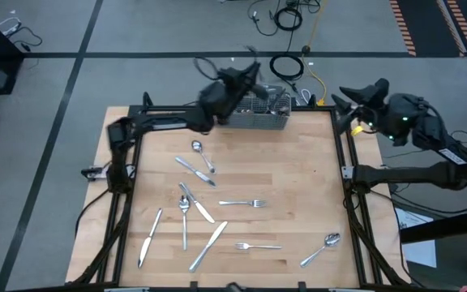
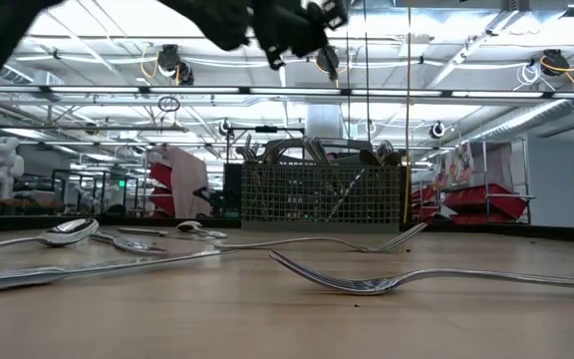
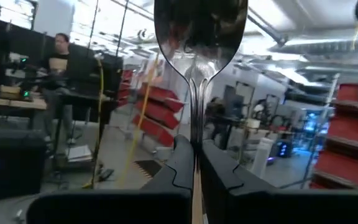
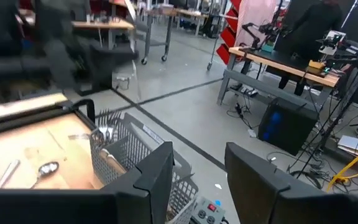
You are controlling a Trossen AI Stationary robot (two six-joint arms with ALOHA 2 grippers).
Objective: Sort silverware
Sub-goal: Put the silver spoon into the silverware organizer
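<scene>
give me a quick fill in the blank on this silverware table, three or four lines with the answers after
1. The left gripper is shut on a ____ held by its handle.
2. The left gripper hangs above the wire-mesh ____ at the table's far edge.
3. The right gripper is open and holds ____.
4. In the low view, the piece lying nearest the camera is a ____.

Missing words: spoon; basket; nothing; fork

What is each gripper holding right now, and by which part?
The left gripper, up over the mesh basket, is shut on a spoon, gripping the handle just below the bowl. The right gripper holds nothing, its fingers apart, off the table's far right corner.
</scene>
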